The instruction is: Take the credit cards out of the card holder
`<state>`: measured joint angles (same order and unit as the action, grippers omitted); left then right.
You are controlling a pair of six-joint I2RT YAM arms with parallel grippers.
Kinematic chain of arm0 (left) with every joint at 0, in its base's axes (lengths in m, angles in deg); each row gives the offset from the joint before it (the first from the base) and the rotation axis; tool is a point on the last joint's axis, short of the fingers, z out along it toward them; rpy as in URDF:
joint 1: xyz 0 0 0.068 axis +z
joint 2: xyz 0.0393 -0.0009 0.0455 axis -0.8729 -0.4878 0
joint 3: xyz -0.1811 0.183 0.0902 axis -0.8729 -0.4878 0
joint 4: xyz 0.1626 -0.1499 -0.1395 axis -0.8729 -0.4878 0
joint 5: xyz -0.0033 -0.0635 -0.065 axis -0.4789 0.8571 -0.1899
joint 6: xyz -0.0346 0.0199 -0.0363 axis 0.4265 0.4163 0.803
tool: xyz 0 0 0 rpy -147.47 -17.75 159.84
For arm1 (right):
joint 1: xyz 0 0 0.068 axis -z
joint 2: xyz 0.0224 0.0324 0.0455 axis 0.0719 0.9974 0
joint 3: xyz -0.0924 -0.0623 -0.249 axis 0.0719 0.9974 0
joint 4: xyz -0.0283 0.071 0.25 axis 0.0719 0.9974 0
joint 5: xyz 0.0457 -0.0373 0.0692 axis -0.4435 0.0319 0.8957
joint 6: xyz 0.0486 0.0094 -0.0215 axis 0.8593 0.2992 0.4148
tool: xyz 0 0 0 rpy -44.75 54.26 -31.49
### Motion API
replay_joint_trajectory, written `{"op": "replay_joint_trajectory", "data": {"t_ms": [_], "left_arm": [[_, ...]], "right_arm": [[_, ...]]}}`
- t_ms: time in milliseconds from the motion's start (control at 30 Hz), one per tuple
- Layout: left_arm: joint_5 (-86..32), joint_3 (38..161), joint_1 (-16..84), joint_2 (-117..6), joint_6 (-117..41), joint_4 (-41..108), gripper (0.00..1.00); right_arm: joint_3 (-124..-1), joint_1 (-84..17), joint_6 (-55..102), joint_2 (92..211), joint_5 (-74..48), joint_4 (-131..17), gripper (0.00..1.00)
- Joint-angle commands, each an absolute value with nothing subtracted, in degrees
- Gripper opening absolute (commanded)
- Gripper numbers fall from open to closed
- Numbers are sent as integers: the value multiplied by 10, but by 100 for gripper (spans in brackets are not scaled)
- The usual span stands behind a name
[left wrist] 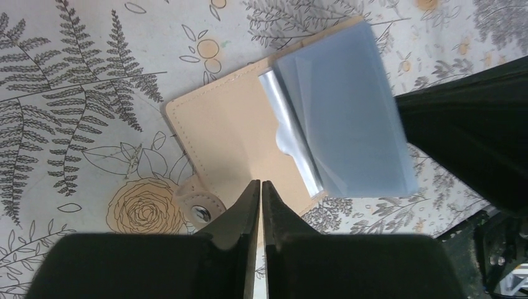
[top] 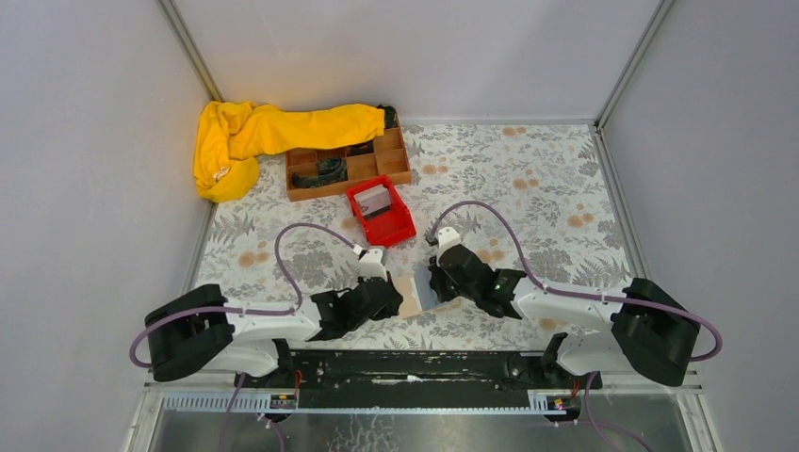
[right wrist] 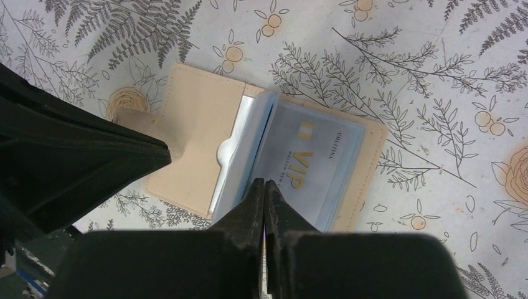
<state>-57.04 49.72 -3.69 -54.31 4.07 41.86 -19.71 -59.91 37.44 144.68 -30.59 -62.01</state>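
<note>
**A:** Where is the holder?

**B:** The holder point(top: 415, 294) lies open, tan side up, just on the arms' side of the bin point(top: 381, 212), between both claws.

**A:** And the claws?

**B:** The left claw point(left wrist: 261, 187) has its fingers all but together, tips over the tan flap's near edge beside the tab point(left wrist: 199, 210). I cannot tell whether it pinches the flap. The right claw point(right wrist: 266, 187) is closed at the near edge of the clear sleeves point(right wrist: 274, 124) — it may or may not be pinching a leaf.

**A:** Which way does the holder point?

**B:** Its long axis runs left to right across the table, and its fold points toward the bin. The cards point(right wrist: 311, 168) sit inside, one in a sleeve and a silvery one in the pocket point(right wrist: 199, 149).

**A:** How should this step be done well?

**B:** Probably pin the flap flat with the left claw. The right claw should grip a card, not plastic, and draw it straight toward the fold — otherwise the holder drags.
</note>
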Motion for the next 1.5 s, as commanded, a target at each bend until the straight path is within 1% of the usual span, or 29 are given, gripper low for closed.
{"op": "replay_joint_trajectory", "data": {"t_ms": [0,100,200,567,700,833,900,933,1033,1133,1233,1300,1467], "left_arm": [[-595,492,-39,-511,40,404,14],[-597,494,-40,-491,39,395,24],[-602,497,-39,-470,38,381,29],[-654,494,-40,-399,40,312,31],[-653,491,-40,-416,38,323,31],[-639,492,-40,-462,38,352,31],[-630,493,-40,-480,35,371,30],[-625,493,-41,-489,35,382,30],[-613,486,-40,-502,33,411,26],[-613,481,-40,-510,34,419,10],[-616,477,-40,-524,38,418,0],[-615,478,-40,-534,38,419,0],[-616,479,-40,-532,41,413,0]], "right_arm": [[-227,-611,376,1448,-298,-634,0],[-232,-618,378,1456,-295,-639,0],[-237,-626,379,1466,-294,-643,0],[-236,-633,383,1475,-320,-649,0],[-232,-633,382,1471,-330,-649,0],[-229,-633,383,1471,-326,-652,0],[-226,-633,384,1471,-328,-653,4],[-223,-633,384,1472,-327,-655,7],[-205,-633,388,1468,-320,-683,17],[-174,-626,395,1458,-287,-730,25],[-137,-588,423,1457,-204,-785,35],[-121,-571,429,1456,-184,-804,37],[-116,-568,418,1459,-201,-794,36]]}}
